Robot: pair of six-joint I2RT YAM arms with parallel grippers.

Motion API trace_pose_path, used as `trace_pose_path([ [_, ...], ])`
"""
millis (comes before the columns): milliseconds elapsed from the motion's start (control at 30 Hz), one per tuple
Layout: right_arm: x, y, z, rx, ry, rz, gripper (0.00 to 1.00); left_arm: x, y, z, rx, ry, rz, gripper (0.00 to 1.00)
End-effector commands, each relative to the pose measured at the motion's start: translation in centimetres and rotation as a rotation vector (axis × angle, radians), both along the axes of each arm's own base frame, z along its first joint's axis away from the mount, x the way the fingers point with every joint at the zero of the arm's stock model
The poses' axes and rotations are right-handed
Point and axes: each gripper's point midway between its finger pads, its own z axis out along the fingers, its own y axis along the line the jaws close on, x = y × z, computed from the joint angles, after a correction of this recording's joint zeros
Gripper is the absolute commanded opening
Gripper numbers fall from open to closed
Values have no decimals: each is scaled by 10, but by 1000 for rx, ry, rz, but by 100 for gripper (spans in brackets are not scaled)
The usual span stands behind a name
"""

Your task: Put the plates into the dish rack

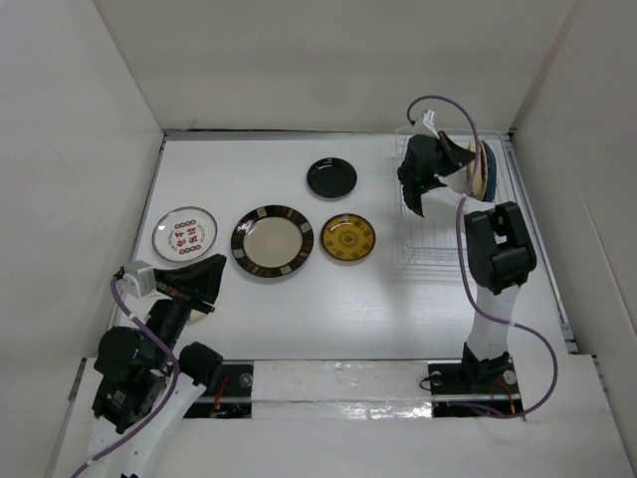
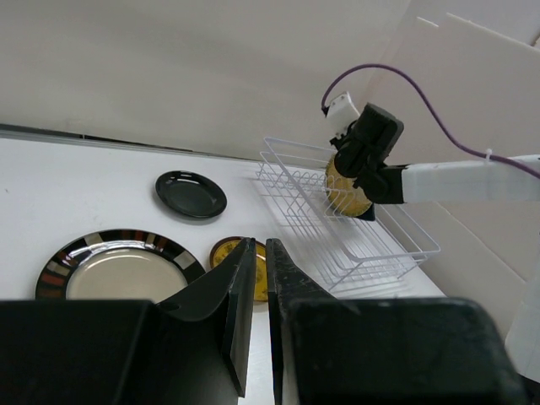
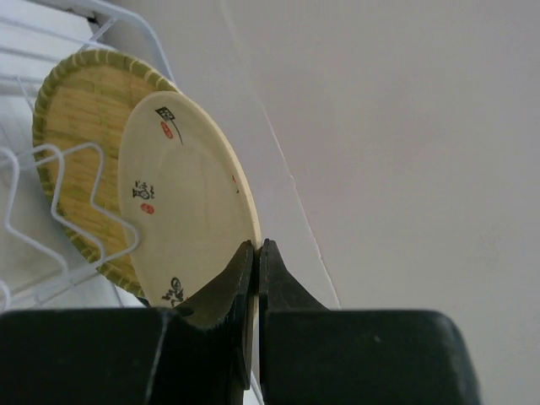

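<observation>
Tan woven plate (image 3: 76, 126) stands behind cream plate (image 3: 186, 194) in right pincer (image 3: 256, 246).

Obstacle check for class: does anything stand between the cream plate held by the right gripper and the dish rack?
Nothing visible does. The right gripper pinches the cream plate by its rim right at the dish rack, beside the tan woven plate standing there.
</observation>
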Motion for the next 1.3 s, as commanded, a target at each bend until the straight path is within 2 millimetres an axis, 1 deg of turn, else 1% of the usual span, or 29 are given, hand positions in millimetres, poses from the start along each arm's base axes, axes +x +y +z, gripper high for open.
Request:
trace_pose_path([
  [0, -8, -5, 49, 79, -157, -25, 0, -14, 6, 23, -51, -84, -10, 8],
  [67, -13, -7, 67, 74, -232, -46, 0, -14, 5, 22, -49, -80, -13, 8],
  [133, -16, -9, 76, 47, -218, -60, 0, -13, 5, 21, -47, -80, -14, 8],
  [200, -13, -7, 78, 55, -239, -40, 0, -13, 5, 21, -50, -78, -12, 8],
  [267, -9, -6, 71, 59, -196, -27, 0, -13, 5, 21, -49, -78, -12, 8],
  [300, -6, -9, 70, 68, -195, -21, 0, -13, 5, 21, -48, -77, -12, 8],
  [333, -3, -7, 66, 112, -235, -7, 0, -13, 5, 21, -47, -76, -12, 8],
  [367, -1, -6, 57, 113, -184, 7, 0, -12, 5, 21, -48, -74, -12, 8],
  [433, 6, -11, 49, 156, -200, 17, 0, -12, 4, 20, -46, -70, -12, 8],
  [533, 10, -13, 35, 171, -178, 24, 0, -11, 4, 19, -43, -66, -12, 8],
  [567, 10, -18, 30, 175, -169, 18, 0, -10, 4, 19, -44, -66, -11, 8],
  [600, 13, -17, 27, 183, -163, 32, 0, -10, 4, 19, -43, -64, -11, 8],
  [633, 15, -21, 22, 208, -180, 25, 0, -10, 4, 19, -42, -63, -11, 8],
  [667, 16, -20, 16, 217, -162, 29, 0, -9, 3, 18, -39, -61, -10, 8],
  [733, 20, -28, 8, 264, -187, 33, 0, -9, 3, 19, -40, -62, -10, 8],
  [767, 21, -27, -2, 276, -157, 35, 0, -9, 3, 19, -41, -62, -11, 8],
  [833, 24, -33, -17, 334, -159, 35, 0, -10, 3, 19, -43, -64, -12, 8],
  [867, 25, -31, -20, 355, -164, 41, 0, -4, 0, 15, -29, -40, -11, 8],
  [900, 26, -30, -21, 374, -171, 47, 1, -4, 0, 14, -27, -36, -12, 8],
  [933, 27, -31, -24, 418, -200, 51, 5, -3, -1, 14, -27, -33, -13, 8],
  [967, 26, -29, -25, 438, -199, 53, 19, -3, -1, 14, -26, -32, -13, 8],
  [1033, 25, -27, -13, 493, -264, 64, 42, -1, -2, 12, -21, -24, -13, 8],
  [1067, 24, -26, -5, 511, -283, 65, 59, 0, -2, 12, -20, -22, -13, 8],
  [1100, 23, -24, 2, 529, -302, 72, 64, 0, -3, 11, -19, -20, -12, 8],
  [1133, 23, -21, 17, 574, -352, 95, 67, 1, -3, 11, -18, -15, -13, 8],
  [1167, 20, -20, 23, 588, -350, 99, 69, 2, -4, 10, -15, -11, -14, 8],
  [1200, 20, -13, 40, 610, -386, 124, 70, 3, -2, 10, -15, -12, -2, 8],
  [1233, 20, -10, 50, 640, -415, 147, 70, 4, -3, 9, -12, -10, -5, 8],
  [1267, 16, 7, 71, 667, -450, 204, 70, 6, -3, 9, -9, -8, 2, 8],
])
